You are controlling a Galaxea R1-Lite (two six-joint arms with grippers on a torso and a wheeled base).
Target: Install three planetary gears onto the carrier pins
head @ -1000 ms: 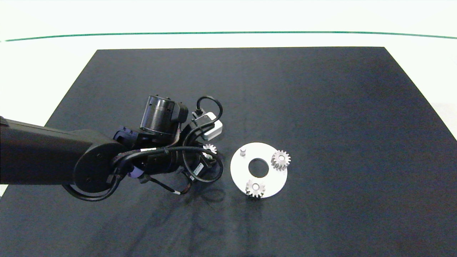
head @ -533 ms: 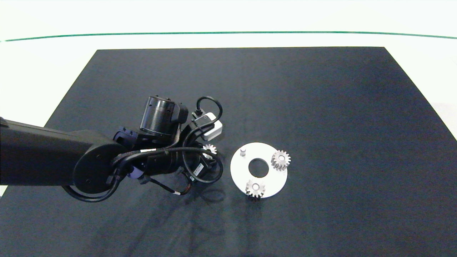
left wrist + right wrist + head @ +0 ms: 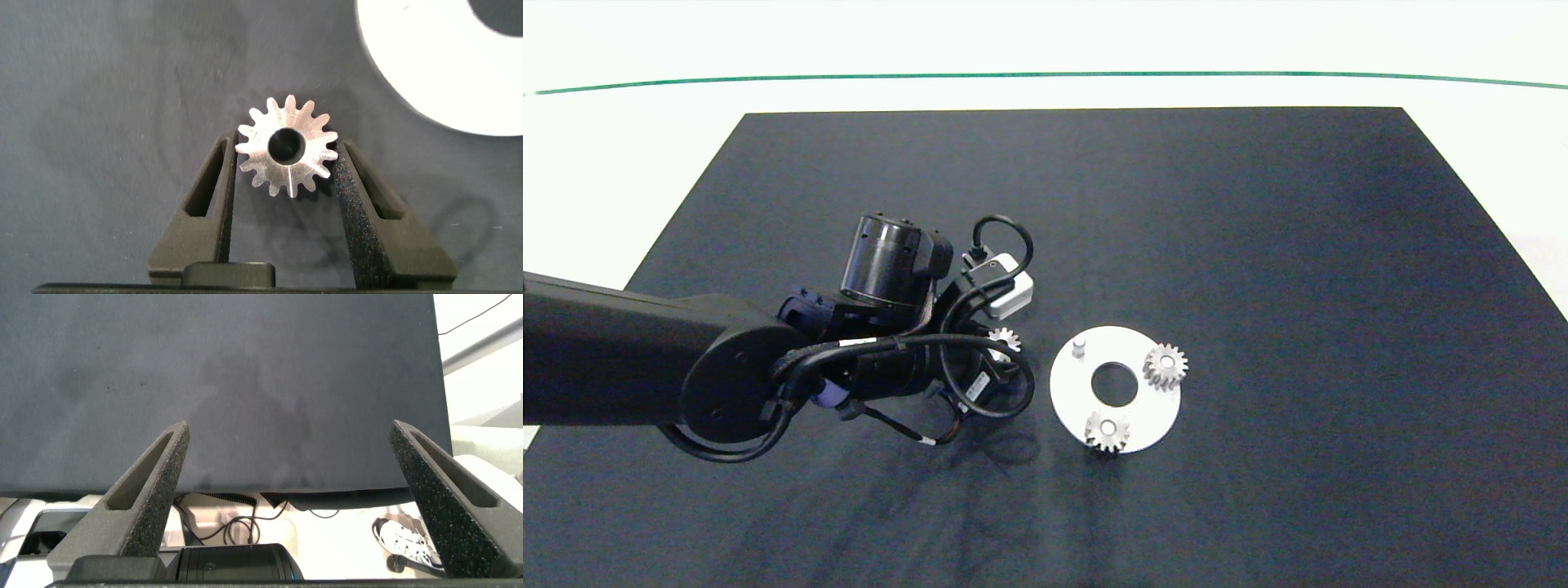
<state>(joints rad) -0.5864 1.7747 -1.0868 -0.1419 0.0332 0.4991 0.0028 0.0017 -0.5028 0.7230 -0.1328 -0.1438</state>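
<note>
Silver third gear [image 3: 287,157] sits clamped in left gripper [image 3: 286,175] beside white disc [image 3: 425,73].

A silver-grey planetary gear [image 3: 286,157] sits between the two dark fingers [image 3: 216,192] of the left gripper [image 3: 286,167], which close against its teeth on either side. It is over the dark mat [image 3: 122,98]. The white disc [image 3: 441,69] lies just beside it, apart from the gear.
</note>
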